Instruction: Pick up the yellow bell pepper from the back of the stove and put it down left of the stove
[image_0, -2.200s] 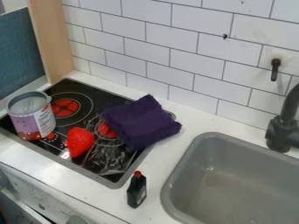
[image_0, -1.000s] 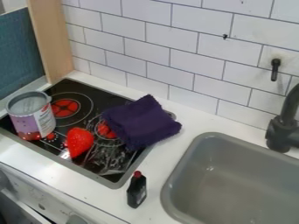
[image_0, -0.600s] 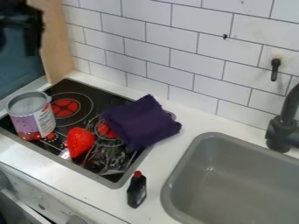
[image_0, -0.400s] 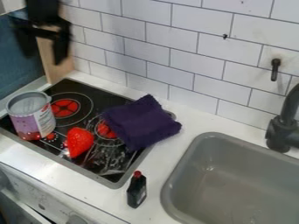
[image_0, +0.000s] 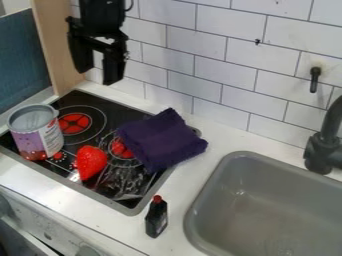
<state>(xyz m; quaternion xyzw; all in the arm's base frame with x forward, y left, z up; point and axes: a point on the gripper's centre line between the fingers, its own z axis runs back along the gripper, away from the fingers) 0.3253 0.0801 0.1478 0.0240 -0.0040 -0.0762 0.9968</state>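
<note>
So the gripper (image_0: 100, 76) is hanging up high near the back wall (image_0: 227, 75), above the far edge of the cooktop (image_0: 100, 112), and its fingers are sitting apart with nothing between them. It isn't touching anything down there. The purple cloth (image_0: 160, 140) is lying in a bunched-up square over the cooktop's back right part, spilling past the edge onto the white surface (image_0: 180, 185). The open-topped can (image_0: 35, 137) is standing upright at the left end, and a red strawberry (image_0: 91, 161) is resting between those two. A dark bottle with a red cap (image_0: 157, 217) is sitting just beside the cooktop, near the sink (image_0: 267, 205). Progress-wise, I'm not seeing any pick-up underway — nothing's being held, so I'd guess all the actual handling is already done.
</note>
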